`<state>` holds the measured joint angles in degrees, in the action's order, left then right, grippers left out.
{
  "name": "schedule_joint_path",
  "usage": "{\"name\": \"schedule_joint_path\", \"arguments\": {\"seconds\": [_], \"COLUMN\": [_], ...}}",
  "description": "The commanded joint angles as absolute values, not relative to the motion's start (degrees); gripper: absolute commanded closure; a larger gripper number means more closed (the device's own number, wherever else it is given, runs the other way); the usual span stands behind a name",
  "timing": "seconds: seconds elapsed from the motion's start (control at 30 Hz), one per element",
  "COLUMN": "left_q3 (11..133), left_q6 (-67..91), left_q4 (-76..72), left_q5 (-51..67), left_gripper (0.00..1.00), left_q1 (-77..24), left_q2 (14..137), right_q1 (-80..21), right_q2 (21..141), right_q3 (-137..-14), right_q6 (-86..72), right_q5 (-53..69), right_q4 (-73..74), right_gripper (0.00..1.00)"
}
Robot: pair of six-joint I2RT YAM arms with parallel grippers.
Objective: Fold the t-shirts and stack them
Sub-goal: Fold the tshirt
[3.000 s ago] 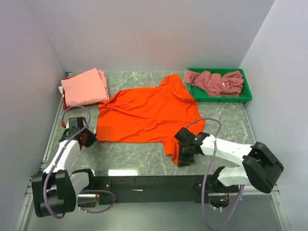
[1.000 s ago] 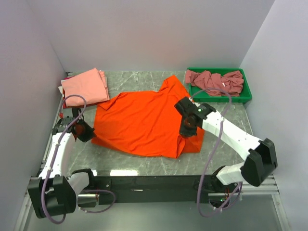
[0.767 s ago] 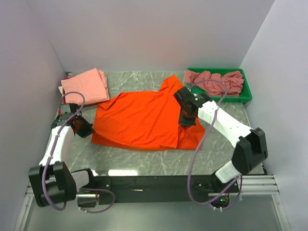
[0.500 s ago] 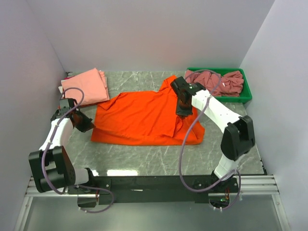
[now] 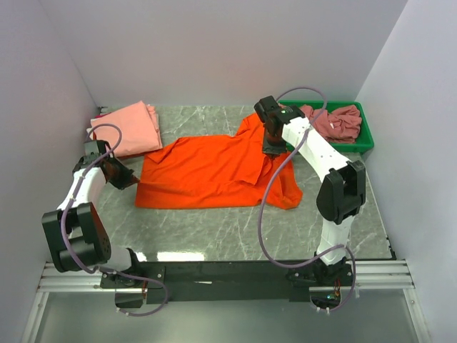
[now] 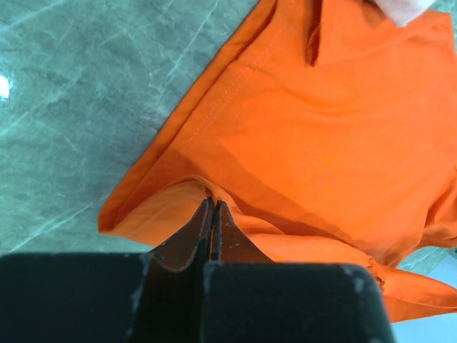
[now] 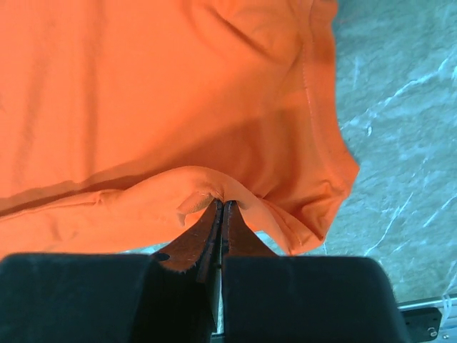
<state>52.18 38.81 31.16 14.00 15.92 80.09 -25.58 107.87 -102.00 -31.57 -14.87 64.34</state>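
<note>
— What are your fingers doing?
— My left gripper [image 6: 212,206] is pressed together on a fold of the orange t-shirt [image 6: 321,136], which spreads ahead of its tips.
— And the other?
— My right gripper [image 7: 223,207] pinches another fold, cloth lying beyond it.

High rear camera and close wrist cameras share the orange t-shirt [image 5: 207,175].

text: none readable in any view
orange t-shirt [image 5: 207,171]: plain cloth, stitching only — no print or legible tag
salmon-pink t-shirt [image 5: 127,128]: plain, nothing legible
green bin [image 5: 357,146]: bare plastic wall — no legible label
table [image 5: 214,232]: marble veining only, no markings to read
</note>
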Motion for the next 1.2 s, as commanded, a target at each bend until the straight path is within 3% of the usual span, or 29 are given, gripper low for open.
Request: {"name": "schedule_joint_path", "arguments": {"seconds": [0.0,0.57,0.63,0.7,0.73,0.77,0.83,0.93,1.17], "left_q3": [54.1,58.0,58.8,59.3,59.5,59.7,60.1,60.4,55.3], "left_q6": [37.7,36.1,35.8,35.7,35.8,35.8,35.5,34.8,35.1], "left_q4": [29.0,25.8,26.4,26.9,27.0,27.3,27.7,28.2,26.2], "left_q5": [15.5,15.9,15.4,14.2,13.7,12.1,10.8,8.8,13.3], "left_gripper": [0.99,0.99,0.89,0.74,0.58,0.50,0.39,0.33,0.31], "left_q1": [16.5,16.9,16.9,17.0,16.9,16.9,16.9,16.6,13.1], "left_q2": [81.4,90.9,91.3,91.1,90.3,89.7,87.8,84.7,78.9], "right_q1": [-24.6,-22.8,-22.4,-21.8,-21.8,-21.6,-21.6,-21.6,-20.6], "right_q2": [109.4,117.6,118.7,119.5,119.4,119.0,117.6,111.7,95.8], "right_q3": [-105.3,-111.4,-112.6,-113.6,-113.9,-114.3,-113.6,-106.6,-80.2], "right_q6": [-30.3,-26.3,-25.8,-25.1,-24.9,-24.5,-24.3,-24.1,-26.8], "right_q5": [-16.8,-16.9,-16.2,-14.3,-13.6,-12.9,-11.4,-9.7,-5.8], "right_q4": [66.0,65.8,65.4,65.2,64.9,64.8,64.1,60.9,54.5], "right_gripper": [1.00,1.00,1.00,0.60,0.44,0.30,0.26,0.23,0.23]}}
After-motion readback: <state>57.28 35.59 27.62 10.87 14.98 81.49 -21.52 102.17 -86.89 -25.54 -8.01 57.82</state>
